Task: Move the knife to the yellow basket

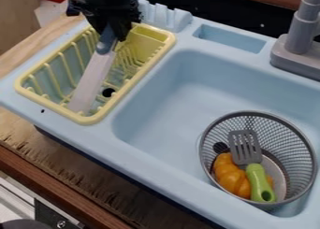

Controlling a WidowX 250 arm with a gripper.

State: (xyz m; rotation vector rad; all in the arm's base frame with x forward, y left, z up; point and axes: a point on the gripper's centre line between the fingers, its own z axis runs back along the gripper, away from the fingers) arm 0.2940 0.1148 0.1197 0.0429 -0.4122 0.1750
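Note:
Over the back part of the yellow basket (169,40), at the upper left, hangs the black gripper (111,36). It is shut on the blue-grey handle of the knife (94,76). The knife's pale blade slants down and to the left inside the basket's outline, its wide end near the front wall. Whether the blade touches the basket's bottom, I cannot tell.
A light blue sink (169,102) lies right of the basket. In its front right corner stands a grey mesh basket (290,134) with a green-handled spatula (256,176) and an orange croissant-like toy (231,176). A grey faucet (300,41) rises at the upper right.

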